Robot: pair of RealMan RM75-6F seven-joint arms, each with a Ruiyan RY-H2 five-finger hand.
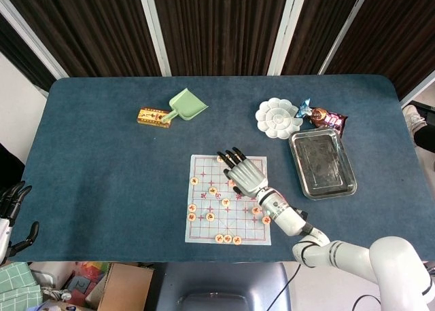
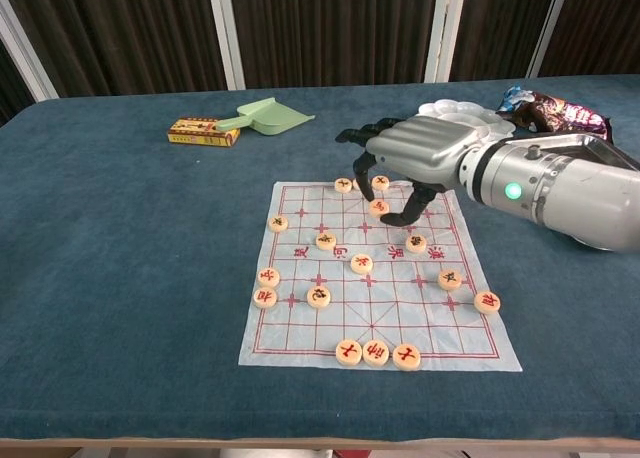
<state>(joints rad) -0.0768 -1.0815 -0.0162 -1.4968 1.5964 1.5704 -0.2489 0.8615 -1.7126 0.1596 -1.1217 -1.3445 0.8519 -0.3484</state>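
Observation:
A white paper chess board lies on the blue table, with several round wooden pieces on it. My right hand hovers over the board's far edge, its fingers curved down and apart, holding a piece. The piece is held between its thumb and fingers, and two more sit at the far edge just beside them. From the head view the right hand covers the board's upper middle. My left hand hangs off the table's lower left corner, empty, its fingers apart.
A green dustpan and a yellow-red box lie at the far left. A white flower-shaped palette, a snack bag and a metal tray stand at the far right, close behind my right forearm.

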